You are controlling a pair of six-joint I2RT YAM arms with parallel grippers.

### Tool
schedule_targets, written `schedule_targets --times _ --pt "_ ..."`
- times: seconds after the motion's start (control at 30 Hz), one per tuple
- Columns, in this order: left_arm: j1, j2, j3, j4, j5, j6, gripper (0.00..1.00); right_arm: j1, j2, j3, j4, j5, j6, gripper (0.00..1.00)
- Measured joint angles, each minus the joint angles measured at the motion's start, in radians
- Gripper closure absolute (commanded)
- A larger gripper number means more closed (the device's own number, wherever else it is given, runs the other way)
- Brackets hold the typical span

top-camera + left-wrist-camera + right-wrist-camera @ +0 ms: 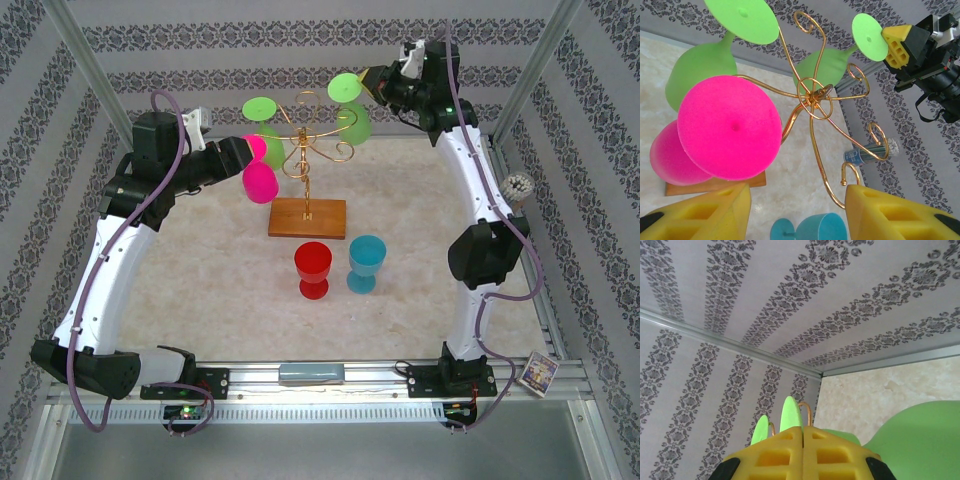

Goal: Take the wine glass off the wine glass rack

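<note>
The wine glass rack [305, 150], gold wire on a wooden base [307, 218], carries three hanging glasses. A pink wine glass [259, 183] hangs on the left arm, and its round foot [730, 127] sits just above my left gripper's left finger [695, 215]. My left gripper [240, 155] [797, 212] is open, with nothing between its fingers. Two green glasses [355, 125] [697, 70] hang further back. My right gripper [372, 82] [803, 432] is shut, its tips against the rim of the right green glass's foot [870, 37] [790, 415].
A red glass [313, 268] and a blue glass [366, 262] [822, 227] stand upright in front of the wooden base. A tube of swabs [517, 187] [870, 150] stands by the right wall. Patterned walls close in the back and both sides.
</note>
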Motion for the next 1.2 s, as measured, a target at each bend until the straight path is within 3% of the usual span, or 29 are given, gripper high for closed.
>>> schedule_targets --times 0.3,0.7,1.2 --pt "0.000 -0.031 0.000 -0.052 0.000 0.016 0.47 -0.068 -0.030 -0.042 -0.001 0.005 -0.006 1.00" --pt "0.000 -0.093 0.000 -0.200 -0.006 0.057 0.47 -0.114 -0.199 -0.202 -0.009 0.006 -0.050 1.00" --pt "0.000 -0.210 -0.069 -0.319 -0.008 0.067 0.46 -0.097 -0.586 -0.505 -0.095 0.025 -0.150 1.00"
